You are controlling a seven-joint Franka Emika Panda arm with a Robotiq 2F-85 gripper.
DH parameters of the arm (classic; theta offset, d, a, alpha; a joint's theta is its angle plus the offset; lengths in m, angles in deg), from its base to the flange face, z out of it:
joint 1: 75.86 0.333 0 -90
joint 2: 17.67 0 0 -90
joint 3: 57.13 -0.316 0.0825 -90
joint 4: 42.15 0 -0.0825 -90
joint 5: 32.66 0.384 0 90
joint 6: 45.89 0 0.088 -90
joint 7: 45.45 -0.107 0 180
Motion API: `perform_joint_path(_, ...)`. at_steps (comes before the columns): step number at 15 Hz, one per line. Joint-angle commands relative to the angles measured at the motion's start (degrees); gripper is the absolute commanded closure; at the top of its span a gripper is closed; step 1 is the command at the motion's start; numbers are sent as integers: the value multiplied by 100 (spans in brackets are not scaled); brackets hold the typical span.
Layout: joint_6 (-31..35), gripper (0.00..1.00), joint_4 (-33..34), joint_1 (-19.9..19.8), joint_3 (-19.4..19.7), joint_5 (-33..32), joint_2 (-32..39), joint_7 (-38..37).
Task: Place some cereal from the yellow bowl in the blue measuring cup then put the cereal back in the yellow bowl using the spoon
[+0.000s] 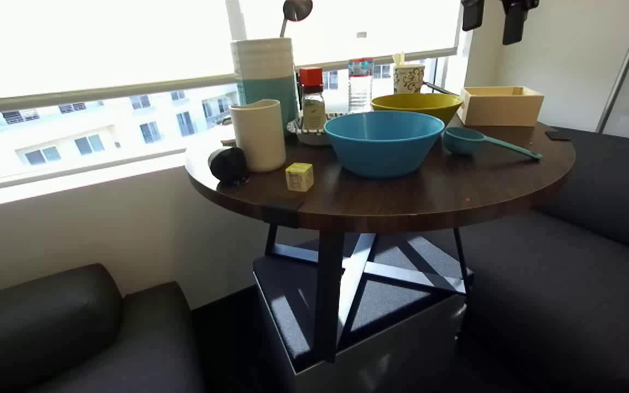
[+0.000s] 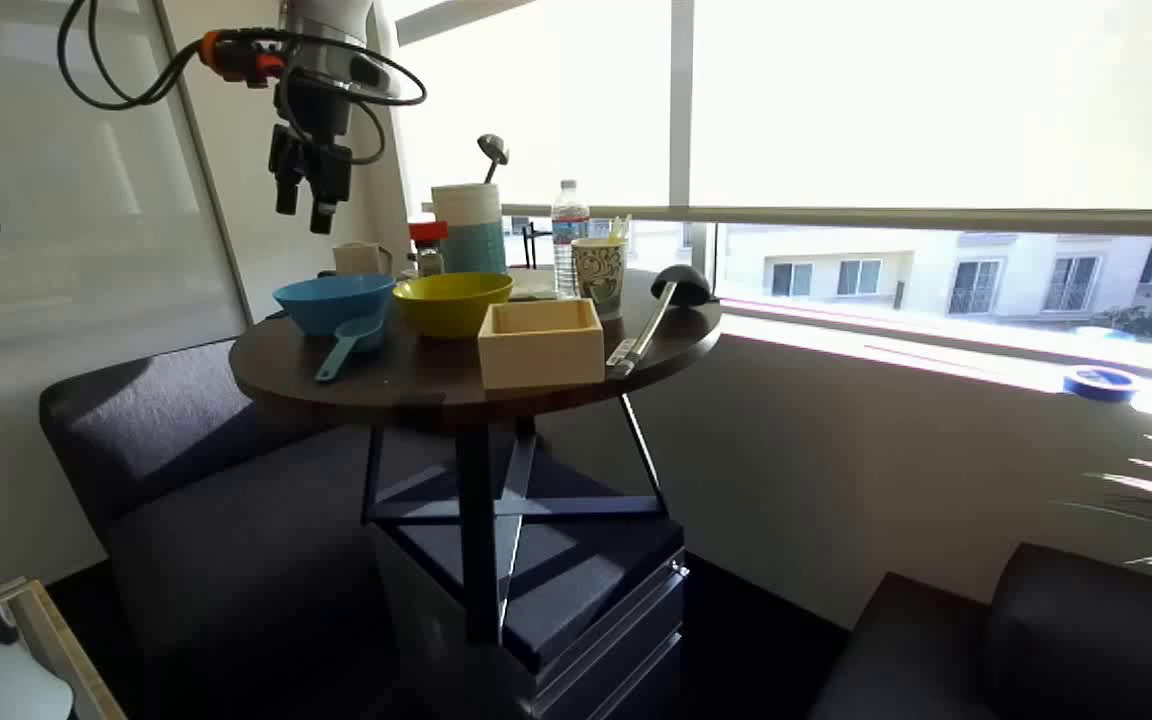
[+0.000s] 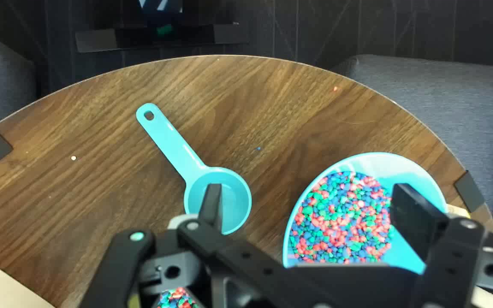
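Note:
High above the round table my gripper (image 1: 493,31) (image 2: 304,212) (image 3: 306,188) stands open, nothing between its fingers. The yellow bowl (image 1: 448,111) (image 2: 451,318) is upright beside a large teal-blue bowl (image 1: 383,155) (image 2: 336,303). Most of it is hidden by the gripper in the wrist view, where red, green and blue cereal bits (image 3: 178,298) peek through. Similar bits (image 3: 340,214) lie in the teal-blue bowl. The blue measuring cup (image 1: 461,143) (image 2: 364,335) (image 3: 234,201) rests on the table, its inside bare where visible. Ladles (image 2: 686,284) show; whether one is the spoon I cannot tell.
A tan wooden box (image 1: 497,112) (image 2: 543,355) stands near the yellow bowl. Around the bowls are a patterned paper cup (image 2: 598,272), a water bottle (image 1: 361,90), a tall canister (image 2: 471,232) holding an upright ladle, a white mug (image 1: 260,136) and a small yellow block (image 1: 299,177).

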Motion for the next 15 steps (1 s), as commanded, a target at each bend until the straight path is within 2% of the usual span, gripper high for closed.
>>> perform_joint_path(1,-11,0,10,-54,-46,9,4,11)
perform_joint_path(6,-11,0,10,-54,-46,9,4,12)
perform_joint_path(8,356,0,-23,-119,-59,-79,50,-230)
perform_joint_path(12,1836,0,-256,-130,-81,-232,111,-20)
perform_joint_path(15,2645,0,-454,-177,-129,-691,299,-196)
